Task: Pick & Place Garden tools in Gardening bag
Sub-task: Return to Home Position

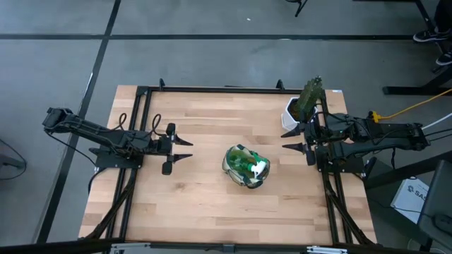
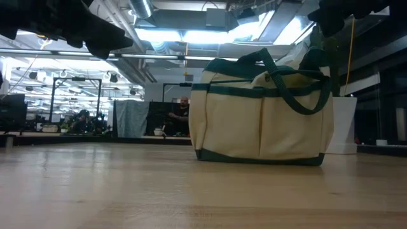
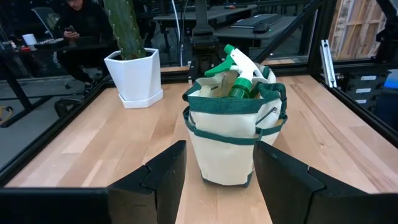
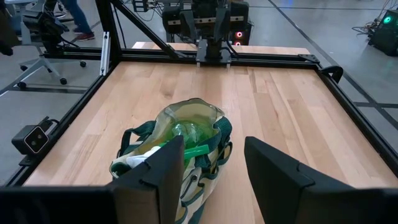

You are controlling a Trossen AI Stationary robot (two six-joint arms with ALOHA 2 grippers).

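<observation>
The beige gardening bag [image 1: 246,166] with green trim stands upright on its base at the table's middle; it also shows in the low view [image 2: 261,108], the left wrist view [image 3: 233,134] and the right wrist view [image 4: 177,155]. A green spray bottle [image 3: 239,78] sticks out of its top; the trowel, hand fork and shears do not show. My left gripper [image 1: 182,151] is open and empty, left of the bag. My right gripper [image 1: 291,140] is open and empty, right of the bag.
A white pot [image 1: 293,111] with a green plant stands at the far right of the table, close to my right arm; it also shows in the left wrist view [image 3: 135,78]. A black frame [image 1: 212,89] runs along the table's edges. A person sits beyond the table [image 3: 78,28].
</observation>
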